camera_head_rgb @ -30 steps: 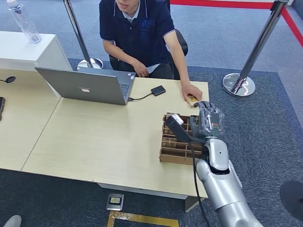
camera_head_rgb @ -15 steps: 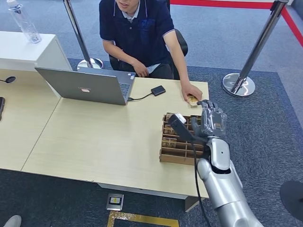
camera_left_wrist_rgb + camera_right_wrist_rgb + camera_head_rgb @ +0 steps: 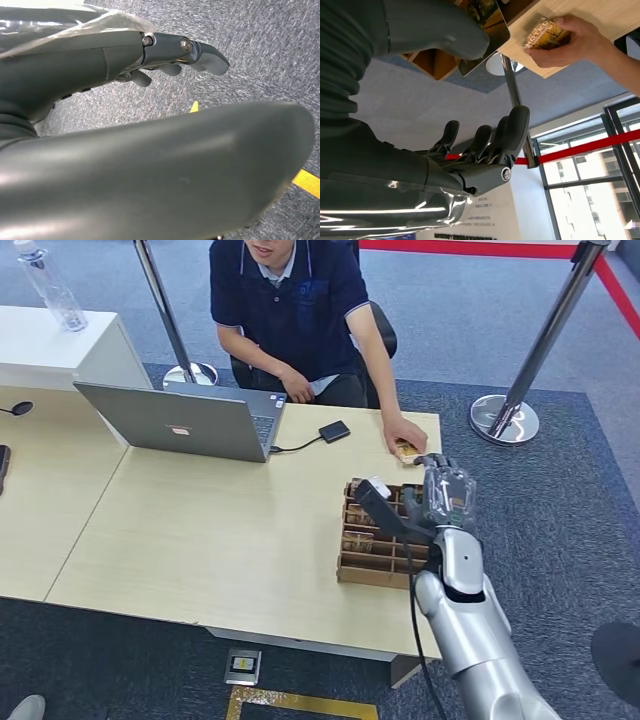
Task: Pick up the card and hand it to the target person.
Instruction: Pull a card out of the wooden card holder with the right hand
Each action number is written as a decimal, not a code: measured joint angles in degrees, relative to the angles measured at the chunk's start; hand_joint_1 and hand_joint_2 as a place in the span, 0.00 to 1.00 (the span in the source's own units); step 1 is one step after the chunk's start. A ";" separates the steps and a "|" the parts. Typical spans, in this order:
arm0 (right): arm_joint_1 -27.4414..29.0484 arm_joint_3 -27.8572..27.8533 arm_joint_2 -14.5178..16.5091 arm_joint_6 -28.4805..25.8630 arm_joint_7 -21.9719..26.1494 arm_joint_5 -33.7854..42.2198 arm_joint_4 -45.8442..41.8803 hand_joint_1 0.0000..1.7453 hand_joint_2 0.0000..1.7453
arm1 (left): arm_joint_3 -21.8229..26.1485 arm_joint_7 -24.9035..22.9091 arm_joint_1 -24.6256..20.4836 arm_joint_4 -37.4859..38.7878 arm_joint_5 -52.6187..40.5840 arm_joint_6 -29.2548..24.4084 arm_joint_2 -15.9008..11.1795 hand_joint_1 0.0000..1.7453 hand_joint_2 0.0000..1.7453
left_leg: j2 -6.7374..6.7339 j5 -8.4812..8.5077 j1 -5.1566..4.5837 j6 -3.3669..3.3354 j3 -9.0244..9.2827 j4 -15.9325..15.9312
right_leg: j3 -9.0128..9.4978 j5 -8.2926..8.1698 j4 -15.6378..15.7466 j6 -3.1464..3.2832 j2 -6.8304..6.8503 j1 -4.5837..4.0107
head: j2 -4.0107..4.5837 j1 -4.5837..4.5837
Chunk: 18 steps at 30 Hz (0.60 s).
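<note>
Honestly not much has moved in the last second. The right hand has only wobbled a touch, down and back, and it's still hovering over the far right part of the wooden divider box, which sits about midway along the table's right edge.

The card is lying at the far right corner of the table, pinned under the person's hand just like it was a second ago. It's just beyond the robot's fingertips, but I can't see any contact between them.

In the right wrist view the fingers are loosely curled and spread apart, and they look empty. The left hand hangs over the carpet with its fingers stretched out, also carrying nothing.

My read is that the handover is basically done, since the card is with the person and not the robot. What's left would be pulling the right arm back — watch the box's rim on the way out.
</note>
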<state>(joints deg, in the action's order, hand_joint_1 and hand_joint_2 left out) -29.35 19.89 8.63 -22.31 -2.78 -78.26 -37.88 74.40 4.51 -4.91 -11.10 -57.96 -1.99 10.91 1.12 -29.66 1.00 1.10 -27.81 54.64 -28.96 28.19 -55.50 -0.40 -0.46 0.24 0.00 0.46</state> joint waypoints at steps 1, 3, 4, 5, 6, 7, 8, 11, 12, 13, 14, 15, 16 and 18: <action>-0.10 0.00 0.02 0.03 -0.09 -0.10 0.23 0.39 1.00 | 0.00 -0.01 0.00 0.01 0.00 0.00 0.00 0.00 0.00 | 0.00 0.00 0.00 0.00 0.00 0.00 | 0.00 0.00 0.00 0.00 0.00 0.00 | 0.00 0.00; -0.34 0.00 0.08 0.07 -0.23 -0.22 0.67 0.39 1.00 | 0.00 -0.01 0.00 0.02 0.00 0.01 0.00 0.00 0.00 | 0.00 0.00 0.00 0.00 0.00 0.00 | 0.00 0.00 0.00 0.00 0.00 0.00 | 0.00 0.00; -0.48 -0.01 0.11 0.09 -0.29 -0.28 0.90 0.38 1.00 | 0.00 -0.01 0.00 0.03 0.00 0.02 0.00 0.00 0.00 | 0.00 0.00 0.00 0.00 0.00 0.00 | 0.00 0.00 0.00 0.00 0.00 0.00 | 0.00 0.00; -0.64 -0.01 0.14 0.09 -0.35 -0.33 1.13 0.38 1.00 | 0.00 -0.01 0.00 0.03 0.01 0.03 0.00 0.00 0.00 | 0.00 0.00 0.00 0.00 0.01 0.00 | 0.00 0.00 0.00 0.00 0.00 0.00 | 0.00 0.00; -0.81 -0.02 0.16 0.10 -0.38 -0.35 1.37 0.38 1.00 | 0.00 -0.01 0.00 0.04 0.01 0.04 0.00 0.00 0.00 | 0.00 0.00 0.00 0.00 0.01 0.00 | 0.00 0.00 0.00 0.00 0.00 0.00 | 0.00 0.00; -0.97 -0.03 0.19 0.11 -0.39 -0.38 1.58 0.38 1.00 | 0.00 -0.01 0.00 0.05 0.02 0.04 0.00 0.00 0.00 | 0.00 0.00 0.00 0.00 0.01 0.00 | 0.00 0.00 -0.01 0.00 0.00 0.00 | 0.00 0.00; -1.13 -0.04 0.22 0.13 -0.39 -0.40 1.79 0.38 1.00 | 0.00 -0.01 0.00 0.05 0.05 0.04 0.00 0.00 0.00 | 0.00 0.00 0.00 0.00 0.01 0.00 | 0.00 0.00 -0.01 0.00 0.00 0.00 | 0.00 0.00; -1.59 -0.05 0.27 0.21 -0.39 -0.43 2.41 0.37 1.00 | 0.00 -0.01 0.00 0.07 0.20 0.04 0.00 0.00 0.00 | 0.00 0.00 0.00 0.00 0.01 0.00 | 0.00 0.00 -0.01 0.00 0.00 0.00 | 0.00 0.00; -1.71 -0.06 0.27 0.25 -0.39 -0.43 2.63 0.38 1.00 | 0.01 -0.01 0.00 0.08 0.22 0.04 0.00 0.00 0.00 | 0.00 0.00 0.00 0.00 0.01 0.00 | 0.00 0.00 0.00 0.00 0.00 0.00 | 0.00 0.00; -1.80 -0.07 0.27 0.28 -0.39 -0.44 2.83 0.38 1.00 | 0.01 -0.01 0.00 0.08 0.22 0.04 0.00 0.00 0.00 | 0.00 0.00 0.00 0.00 0.01 0.00 | 0.00 0.00 0.00 0.00 0.00 0.00 | 0.00 0.00; -1.88 -0.07 0.27 0.35 -0.39 -0.44 3.03 0.38 1.00 | 0.02 -0.01 0.00 0.09 0.22 0.03 0.00 0.00 0.00 | 0.00 0.00 0.00 0.00 0.00 0.00 | 0.00 0.00 0.00 0.00 0.00 0.00 | 0.00 0.00; -1.96 -0.07 0.27 0.43 -0.39 -0.45 3.23 0.38 1.00 | 0.02 -0.01 0.00 0.09 0.22 0.03 0.00 0.00 0.00 | 0.00 0.00 0.00 0.00 0.00 0.00 | 0.00 0.00 0.00 0.00 0.00 0.00 | 0.00 0.00; -2.06 -0.07 0.27 0.52 -0.39 -0.44 3.42 0.38 1.00 | 0.02 -0.01 0.00 0.10 0.23 0.03 0.00 0.00 0.00 | 0.00 0.00 0.00 0.00 0.00 0.00 | 0.00 0.00 0.00 0.00 0.00 0.00 | 0.00 0.00; -2.29 -0.10 0.27 0.75 -0.41 -0.43 3.83 0.38 1.00 | 0.03 -0.01 0.00 0.13 0.29 0.03 0.00 0.00 0.00 | 0.00 0.00 0.00 0.00 0.00 0.00 | 0.00 0.00 0.00 0.00 0.00 0.00 | 0.00 0.00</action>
<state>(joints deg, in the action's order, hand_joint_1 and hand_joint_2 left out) -31.64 19.79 8.90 -21.56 -3.19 -78.69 -34.04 74.43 4.50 -4.91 -10.98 -57.68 -1.96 10.91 1.12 -29.66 1.00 1.10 -27.81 54.64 -28.97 28.19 -55.50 -0.40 -0.46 0.24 0.00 0.46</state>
